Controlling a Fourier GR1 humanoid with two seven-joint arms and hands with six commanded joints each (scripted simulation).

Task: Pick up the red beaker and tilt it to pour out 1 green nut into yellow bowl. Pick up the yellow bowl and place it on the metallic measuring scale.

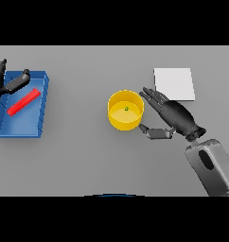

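Beside the yellow bowl (125, 110), right hand (175, 116) fingers (152, 97) spread, ungrasped; bowl looks light, rigid; grip the rim.

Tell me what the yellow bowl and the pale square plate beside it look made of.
Yellow bowl: probably plastic, going by its even, saturated colour and matte, glare-free wall. Pale square plate: flat, light grey, uniform; possibly brushed metal, though no reflections confirm it.

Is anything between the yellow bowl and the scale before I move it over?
Nothing visible. The yellow bowl has bare table toward the metallic scale; only the right hand is beside the bowl on that side, fingers open.
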